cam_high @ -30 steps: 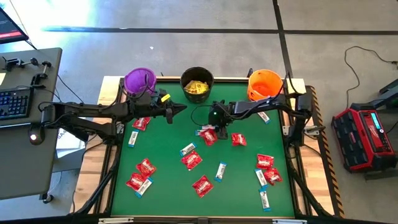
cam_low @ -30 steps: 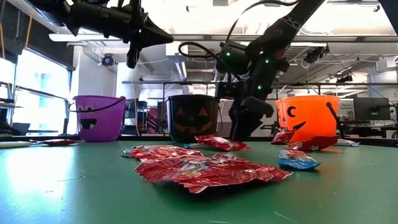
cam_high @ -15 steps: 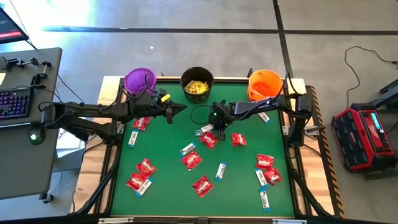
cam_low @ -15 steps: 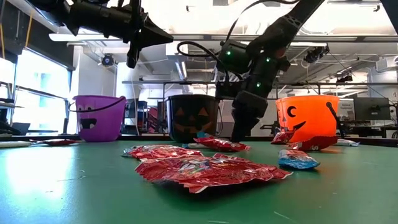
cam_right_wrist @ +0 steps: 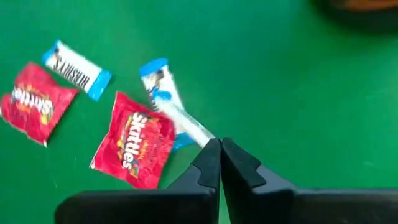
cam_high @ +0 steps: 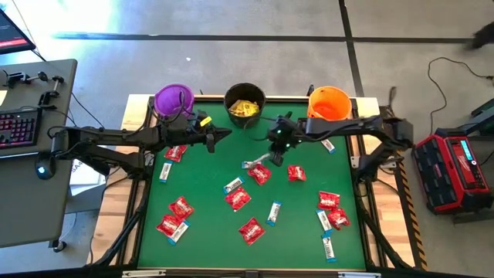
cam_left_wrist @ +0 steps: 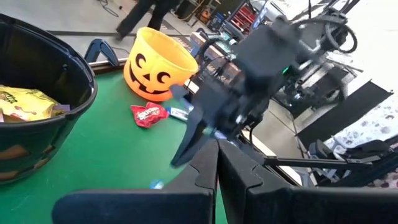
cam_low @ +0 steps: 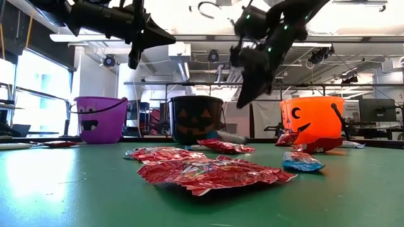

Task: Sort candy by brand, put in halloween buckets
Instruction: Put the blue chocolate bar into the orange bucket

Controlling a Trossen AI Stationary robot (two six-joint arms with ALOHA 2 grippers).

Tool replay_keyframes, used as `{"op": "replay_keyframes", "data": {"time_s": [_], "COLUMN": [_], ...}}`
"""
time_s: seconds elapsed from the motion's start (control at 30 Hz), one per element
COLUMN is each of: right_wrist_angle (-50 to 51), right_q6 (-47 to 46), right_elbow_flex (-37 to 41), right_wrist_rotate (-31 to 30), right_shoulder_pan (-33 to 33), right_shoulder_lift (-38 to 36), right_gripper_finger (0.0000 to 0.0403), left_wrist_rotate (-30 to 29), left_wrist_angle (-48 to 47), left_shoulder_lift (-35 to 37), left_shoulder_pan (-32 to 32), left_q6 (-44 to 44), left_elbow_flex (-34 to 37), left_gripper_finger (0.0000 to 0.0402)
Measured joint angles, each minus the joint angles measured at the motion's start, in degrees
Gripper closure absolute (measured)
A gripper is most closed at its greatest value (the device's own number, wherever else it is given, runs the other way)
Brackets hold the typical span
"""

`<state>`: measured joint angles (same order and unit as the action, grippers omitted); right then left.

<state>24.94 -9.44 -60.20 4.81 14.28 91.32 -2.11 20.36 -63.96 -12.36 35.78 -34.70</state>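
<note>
One white-and-blue bar point(cam_right_wrist: 180, 118) hangs pinched by its end in the clenched right gripper point(cam_high: 275, 158) above the table's middle, so carry it slowly and level to its bucket; left gripper point(cam_high: 225, 135) waits clenched, empty

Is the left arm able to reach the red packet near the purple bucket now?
Probably yes: the red packet lies partly under the left arm, behind its gripper, which hangs above the table with jaws shut, empty.
</note>
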Motion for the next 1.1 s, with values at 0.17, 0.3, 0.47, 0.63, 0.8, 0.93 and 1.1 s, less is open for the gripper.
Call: {"op": "replay_keyframes", "data": {"time_s": [0.17,0.3,0.47,0.63,0.8,0.93,1.1], "right_wrist_angle": [3.2,4.5,4.6,3.8,-0.1,-2.6,-3.3], "right_q6": [-2.4,-2.0,2.4,3.3,3.5,4.3,9.5], "right_elbow_flex": [0.0,-0.1,-0.1,-0.1,-0.1,-0.1,0.0], "right_wrist_rotate": [-3.7,-3.6,0.1,1.7,1.7,1.3,-1.2], "right_shoulder_pan": [1.8,3.6,2.9,1.0,-0.3,-0.3,-0.5], "right_shoulder_lift": [-6.0,-9.8,-9.1,-4.5,2.1,8.0,13.9], "right_gripper_finger": [0.0402,0.0403,0.038,0.031,0.0237,0.0202,0.0192], "left_wrist_rotate": [-0.1,-1.6,-3.7,-6.4,-6.6,-6.1,-6.0], "left_wrist_angle": [0.0,0.1,-0.2,-0.2,-0.3,-1.0,-1.4], "left_shoulder_lift": [0.0,0.0,0.0,0.0,0.0,0.0,0.0], "left_shoulder_pan": [0.0,-0.1,-0.4,-0.5,-0.8,-0.8,-0.7], "left_q6": [0.0,0.0,0.0,0.0,0.0,0.0,0.0], "left_elbow_flex": [0.0,0.0,0.0,0.0,0.0,0.0,0.0], "left_gripper_finger": [0.04,0.04,0.04,0.0401,0.0401,0.0401,0.0401]}}
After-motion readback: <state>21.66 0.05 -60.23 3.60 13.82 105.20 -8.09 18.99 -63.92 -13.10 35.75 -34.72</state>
